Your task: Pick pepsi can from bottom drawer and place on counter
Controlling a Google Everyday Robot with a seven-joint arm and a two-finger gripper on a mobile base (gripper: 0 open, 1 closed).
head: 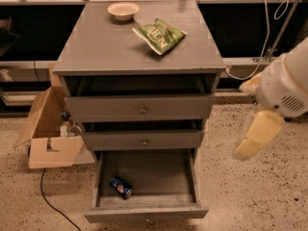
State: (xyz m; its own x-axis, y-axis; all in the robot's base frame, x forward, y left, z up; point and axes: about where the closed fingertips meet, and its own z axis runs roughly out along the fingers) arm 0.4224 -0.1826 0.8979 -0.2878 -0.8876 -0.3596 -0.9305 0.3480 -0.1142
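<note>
The pepsi can (121, 186) lies on its side on the floor of the open bottom drawer (144, 211), near its front left corner. The counter (110, 44) is the grey top of the cabinet. My gripper (256, 134) hangs in the air to the right of the cabinet, a little above the height of the counter, well apart from the can and holding nothing that I can see. The white arm body (286, 83) is above it at the right edge.
A green crisp bag (159, 36) and a small bowl (123, 10) lie on the counter's far part. The two upper drawers (142, 109) stand slightly open. An open cardboard box (48, 134) and a black cable (50, 203) are on the floor to the left.
</note>
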